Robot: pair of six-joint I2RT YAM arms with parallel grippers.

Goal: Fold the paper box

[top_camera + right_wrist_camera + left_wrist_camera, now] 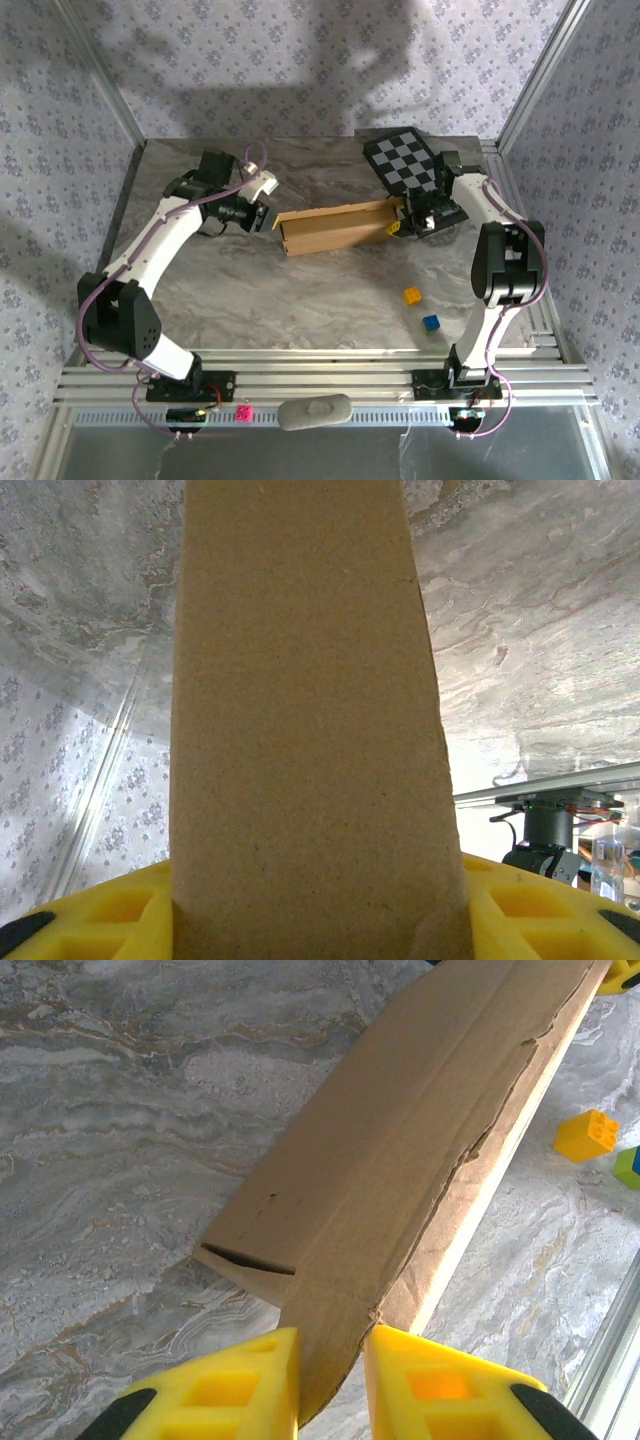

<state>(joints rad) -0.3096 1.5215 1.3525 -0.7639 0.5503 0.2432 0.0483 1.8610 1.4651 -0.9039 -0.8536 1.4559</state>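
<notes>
Box point(335, 228) sits mid-table, toward the far side, as a long narrow part-folded strip spanning the gap between the two arms. Left gripper point(332, 1352) is closing on the end flap at the box's left end, with the yellow fingers point(240, 1385) to either side of the cardboard. Right gripper point(315, 905) is at the opposite end, near the board point(405, 162), and looks pinched on a panel that runs up between its fingers. Holding both ends will likely keep the strip taut and straight so the long creases can be worked without the sheet springing open. The torn-looking edge along the top seam in the left wrist view suggests the side wall is only partly tucked. Can't tell whether the box's lower edge rests on the table point(250, 320) or hangs just above it. Yellow block point(412, 296) and blue block point(431, 323) lie well apart from the box on the near right, out of the way. Fold seems mid-way, with the ends not yet closed.
</notes>
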